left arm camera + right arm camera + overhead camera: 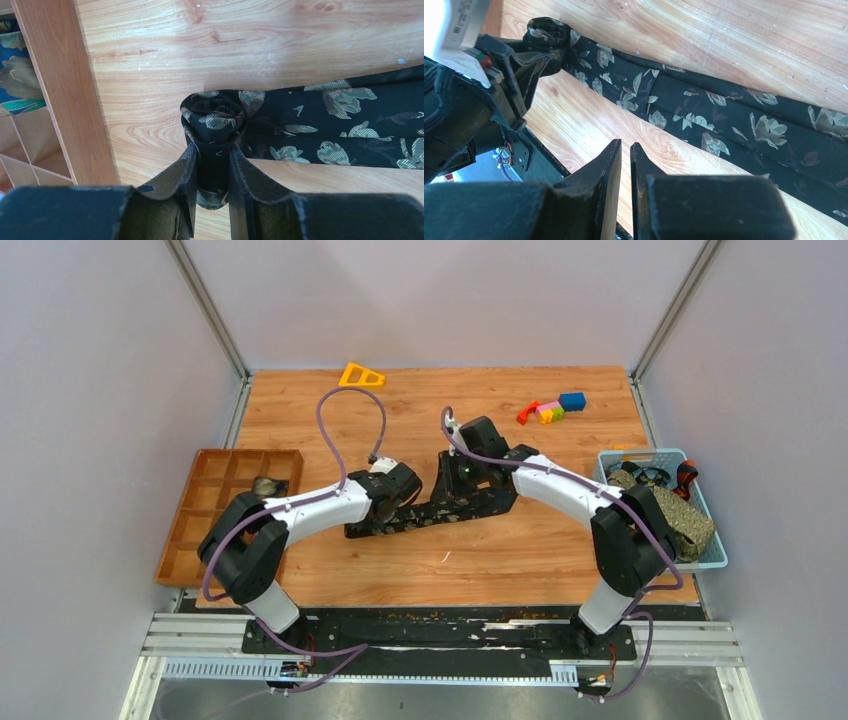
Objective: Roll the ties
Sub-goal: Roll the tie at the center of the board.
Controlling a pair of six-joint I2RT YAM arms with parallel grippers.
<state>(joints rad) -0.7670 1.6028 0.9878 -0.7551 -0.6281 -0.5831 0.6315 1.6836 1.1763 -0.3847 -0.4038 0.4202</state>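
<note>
early in the roll. the black tie lies stretched on the surface between the two arms. only its left end is wound, into a small tight roll of a few turns. the rest of the length is flat and unrolled, running off toward the right arm. one rolled tie sits in a compartment of the wooden tray at left, so at least one looks done. more ties are bunched in the blue basket at right, not rolled as far as i can tell. left to do, by my read: wind up this one, put it in the tray, then the basket ones

left gripper is clenched on the roll, pinching it from both sides, with the roll poking out past the tips, low over the wood. right gripper is nearly closed with only a thin gap and nothing in it. it hangs over bare wood just beside the flat stretch of the tie, and does not look to be touching it
</note>
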